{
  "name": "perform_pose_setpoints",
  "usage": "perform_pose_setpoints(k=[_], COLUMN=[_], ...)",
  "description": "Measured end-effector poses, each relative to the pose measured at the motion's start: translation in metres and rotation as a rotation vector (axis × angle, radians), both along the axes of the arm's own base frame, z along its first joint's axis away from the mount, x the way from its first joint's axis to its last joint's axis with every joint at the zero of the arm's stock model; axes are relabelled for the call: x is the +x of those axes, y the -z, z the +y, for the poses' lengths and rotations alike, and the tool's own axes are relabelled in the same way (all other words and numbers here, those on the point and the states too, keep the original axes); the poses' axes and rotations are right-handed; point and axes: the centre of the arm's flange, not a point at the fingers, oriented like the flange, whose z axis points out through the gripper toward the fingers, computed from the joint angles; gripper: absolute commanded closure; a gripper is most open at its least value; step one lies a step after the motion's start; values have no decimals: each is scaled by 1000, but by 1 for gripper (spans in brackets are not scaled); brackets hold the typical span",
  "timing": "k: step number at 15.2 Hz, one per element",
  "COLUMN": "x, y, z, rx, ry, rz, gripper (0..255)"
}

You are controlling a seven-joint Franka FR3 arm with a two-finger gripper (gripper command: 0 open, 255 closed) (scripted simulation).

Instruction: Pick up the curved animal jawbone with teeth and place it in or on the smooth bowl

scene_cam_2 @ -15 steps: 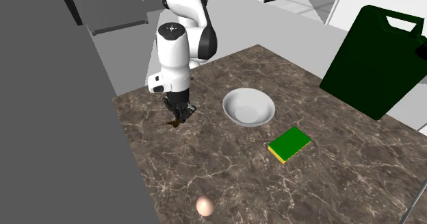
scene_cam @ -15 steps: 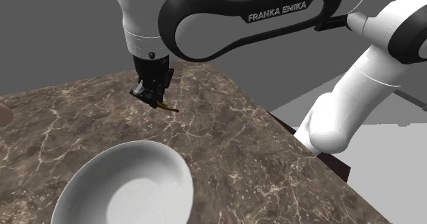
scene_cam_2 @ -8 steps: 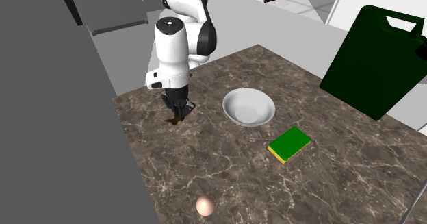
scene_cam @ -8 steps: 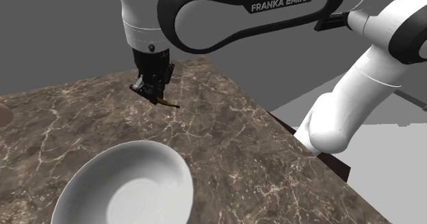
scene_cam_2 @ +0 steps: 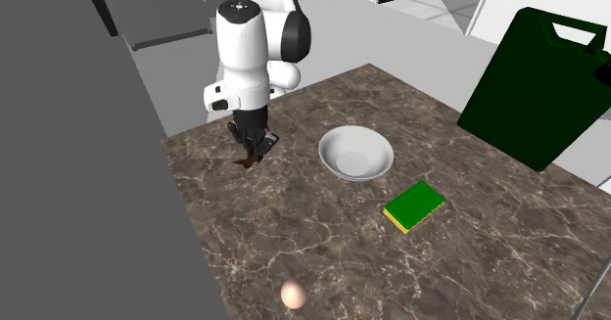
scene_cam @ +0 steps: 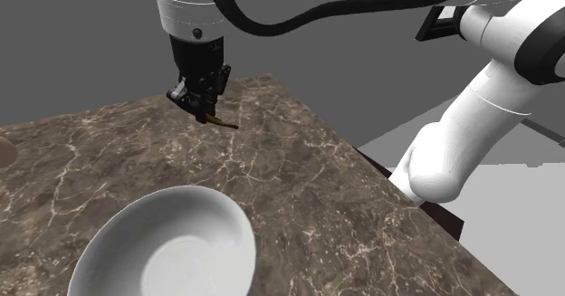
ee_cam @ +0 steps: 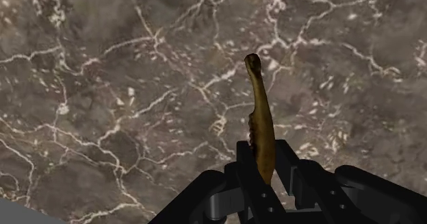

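Dark brown marble with pale veins covers the countertop (scene_cam_2: 294, 240), which takes up most of each view. Close against it in the wrist view, the black gripper (ee_cam: 263, 154) has its fingers drawn narrow and clasped on the thick end of the jawbone (ee_cam: 261, 113). The slim, tan, curved bone sticks out past the fingertips over the veined stone (ee_cam: 123, 85).

From the shoulder view, the gripper (scene_cam: 206, 111) hangs near the far edge of the counter (scene_cam: 299, 186). The jawbone (scene_cam: 220, 120) slants down out of it and seems just clear of the surface. The white bowl (scene_cam: 181, 231) sits empty and upright at that view's lower left, nearer the camera, with a stretch of marble between it and the bone.

Seen from the second exterior view, the gripper (scene_cam_2: 253, 152) and jawbone (scene_cam_2: 251, 160) are to the left of the bowl (scene_cam_2: 354, 154), near it but apart. Beyond the bowl toward that view's lower right lies a flat green pad (scene_cam_2: 414, 205) with a yellow edge. A pale pinkish egg (scene_cam_2: 292, 293) rests well apart at the bottom. A large dark green canister (scene_cam_2: 539, 83) stands upright at the right edge of the counter. Grey cabinets and floor lie behind the white arm (scene_cam_2: 245, 54).
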Motion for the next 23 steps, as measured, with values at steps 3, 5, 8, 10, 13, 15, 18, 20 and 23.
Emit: perform_pose_setpoints(k=[3,5,8,10,13,15,18,20,23], x=[1,3,3,1,1,-4,-28,-48,-73], y=[-16,-26,-43,-54,-69,-74,-74,-74,-73], z=[0,0,-1,0,-1,3,27,44,74], rx=[0,0,0,0,0,0,0,0,0], ry=[0,0,0,0,0,0,-1,-2,-2], rz=[0,0,0,0,0,0,0,0,0], gripper=[255,255,255,255,255,255,255,255,255])
